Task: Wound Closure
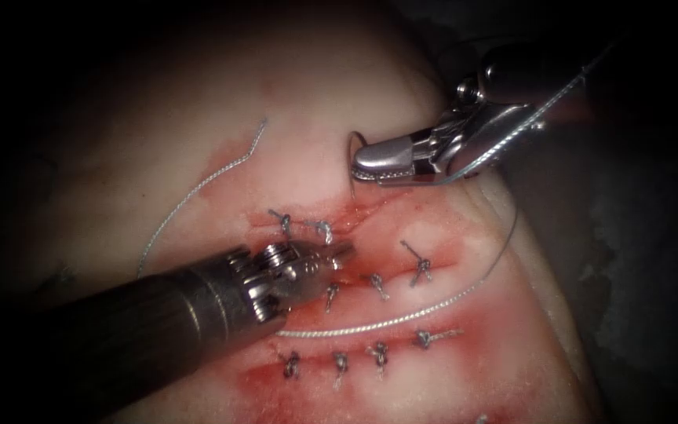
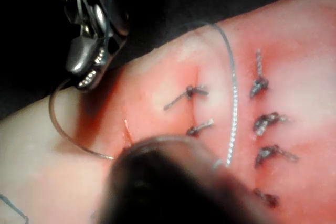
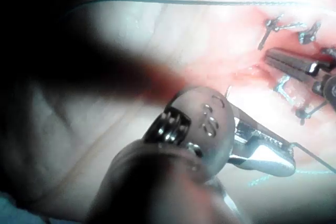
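My right tool (image 1: 359, 169) hovers over the tissue (image 1: 315, 94) just above the upper end of the cut (image 1: 364, 210), jaws shut on the curved needle (image 1: 352, 155) near one end. In the left wrist view the needle (image 2: 63, 129) arcs from the right tool (image 2: 84, 80) down toward the tissue, and its far end is hidden behind my own shaft. My left tool (image 1: 344, 253) lies low on the cut, jaws shut with nothing visible between them; the right wrist view shows it (image 3: 278, 59) flat against the wet tissue. Thread (image 1: 402, 318) trails from the right tool across the lower tissue.
Several knotted stitches (image 1: 421, 267) run in rows beside the cut, more below (image 1: 378, 353). A loose thread end (image 1: 198, 184) curves over the pale tissue at left. Red fluid (image 1: 433, 377) wets the area around the stitches. The tissue's edge falls away at right.
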Robot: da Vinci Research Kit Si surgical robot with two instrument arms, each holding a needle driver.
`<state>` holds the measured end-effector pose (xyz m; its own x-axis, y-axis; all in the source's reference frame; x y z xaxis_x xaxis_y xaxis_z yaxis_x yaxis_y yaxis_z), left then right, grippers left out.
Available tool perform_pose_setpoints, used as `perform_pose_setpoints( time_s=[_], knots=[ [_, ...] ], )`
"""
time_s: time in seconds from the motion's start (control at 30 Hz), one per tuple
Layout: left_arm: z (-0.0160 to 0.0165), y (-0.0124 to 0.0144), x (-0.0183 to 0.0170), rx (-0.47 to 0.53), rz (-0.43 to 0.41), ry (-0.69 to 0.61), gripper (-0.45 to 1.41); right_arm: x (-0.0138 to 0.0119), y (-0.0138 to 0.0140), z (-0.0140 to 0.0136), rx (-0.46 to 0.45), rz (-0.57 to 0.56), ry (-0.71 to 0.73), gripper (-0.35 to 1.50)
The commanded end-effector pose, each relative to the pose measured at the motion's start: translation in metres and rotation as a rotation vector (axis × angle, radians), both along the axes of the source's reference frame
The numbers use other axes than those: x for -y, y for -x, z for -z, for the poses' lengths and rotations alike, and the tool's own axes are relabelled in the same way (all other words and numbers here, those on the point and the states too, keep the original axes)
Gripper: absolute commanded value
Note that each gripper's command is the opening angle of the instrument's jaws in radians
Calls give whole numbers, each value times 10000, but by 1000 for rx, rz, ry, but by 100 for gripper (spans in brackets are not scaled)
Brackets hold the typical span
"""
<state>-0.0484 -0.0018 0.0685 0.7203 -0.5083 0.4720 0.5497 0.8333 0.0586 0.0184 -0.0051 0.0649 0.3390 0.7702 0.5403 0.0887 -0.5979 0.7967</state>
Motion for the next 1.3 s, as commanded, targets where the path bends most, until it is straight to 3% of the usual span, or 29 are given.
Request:
perform_pose_setpoints(
  time_s=[0.03,0.6,1.3],
  knots=[
    [-2,6,-10,0,2,3,-45,-9,-10,-4,1,5,-19,-35],
    [-8,9,-2,0,-23,-3,-45,-10,-10,-11,39,29,-154,-35],
    [-6,10,-3,0,-23,-9,-45,-18,-11,-14,57,-24,-319,-35]
  ],
)
